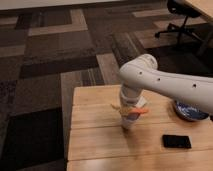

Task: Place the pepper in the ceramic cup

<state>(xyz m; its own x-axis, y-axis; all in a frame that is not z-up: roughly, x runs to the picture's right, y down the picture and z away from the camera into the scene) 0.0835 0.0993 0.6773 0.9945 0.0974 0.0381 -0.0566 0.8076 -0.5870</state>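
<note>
wood table low center. black phone flat on it at 4 o'clock. blue bowl at 3 o'clock edge. office chair at 1 o'clock. patterned carpet.

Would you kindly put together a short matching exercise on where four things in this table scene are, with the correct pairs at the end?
Things:
1. pepper
2. ceramic cup
3. blue bowl
4. black phone

Places:
A. flat on the table near its front right
B. at the table's right edge, partly behind the arm
C. upright under the wrist, mid-table
D. sticking out sideways just above the cup's rim

The tool is at the cup's mouth, mostly hidden by the wrist.

Pairs: 1-D, 2-C, 3-B, 4-A
</note>
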